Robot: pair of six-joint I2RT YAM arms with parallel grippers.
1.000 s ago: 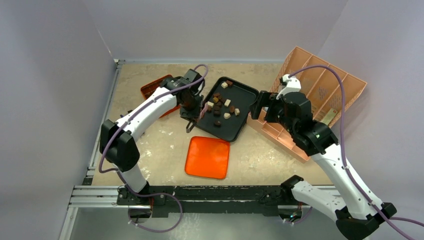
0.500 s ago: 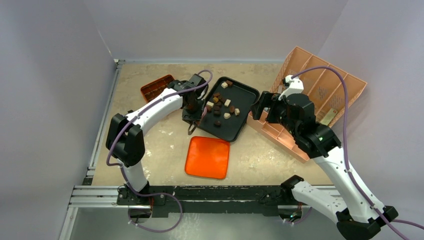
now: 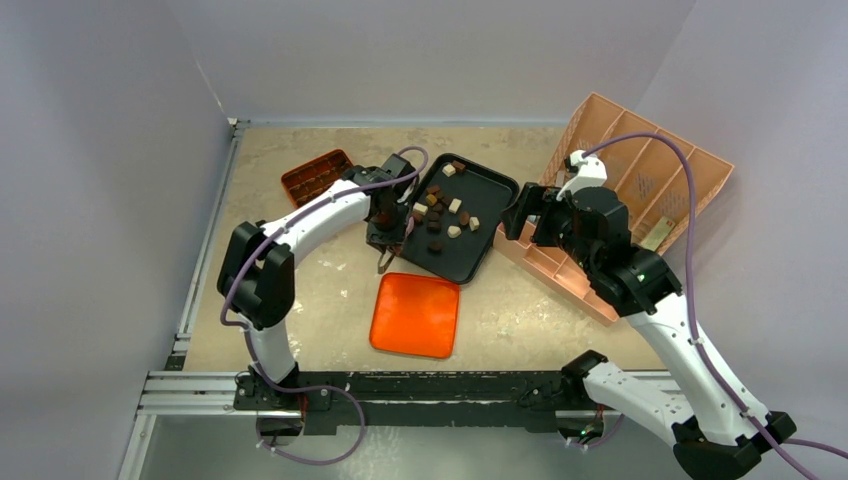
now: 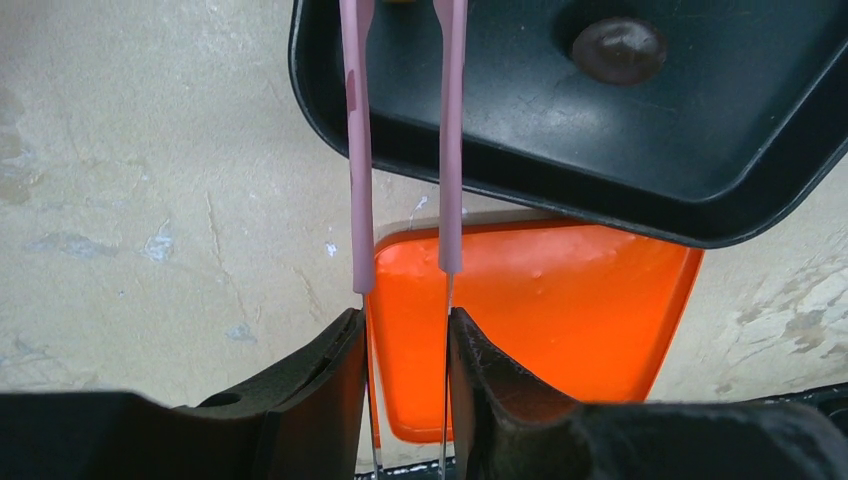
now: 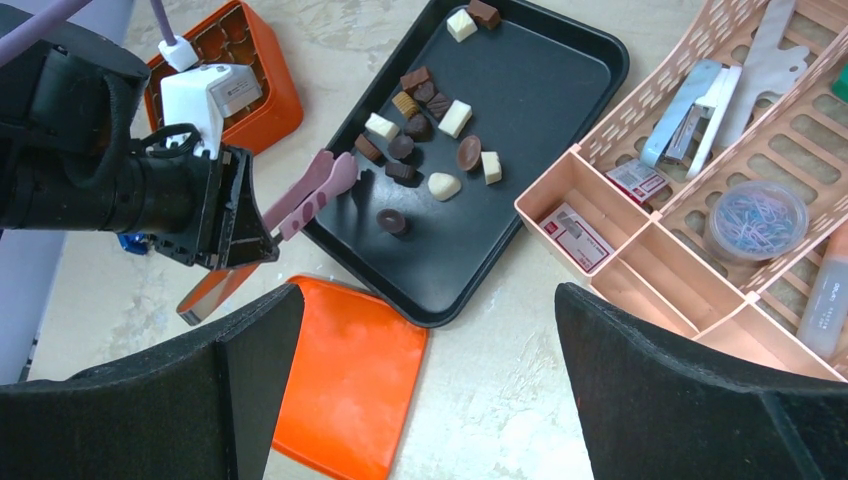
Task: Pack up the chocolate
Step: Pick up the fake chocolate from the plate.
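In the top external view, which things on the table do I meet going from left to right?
orange compartmented box → black tray holding the chocolate → peach organizer basket. The flat orange lid overlaps the tray sideways, so it is omitted.

Roughly fifteen chocolates [image 5: 455, 117], one black tray [image 5: 545, 85]

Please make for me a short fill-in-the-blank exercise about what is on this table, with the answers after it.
1. The chocolate lies in a tray whose colour is ____.
2. The left gripper is shut on pink tweezers, while the right gripper has its jaws ____.
3. The flat lid on the table beside the tray is ____ in colour.
Missing words: black; open; orange.
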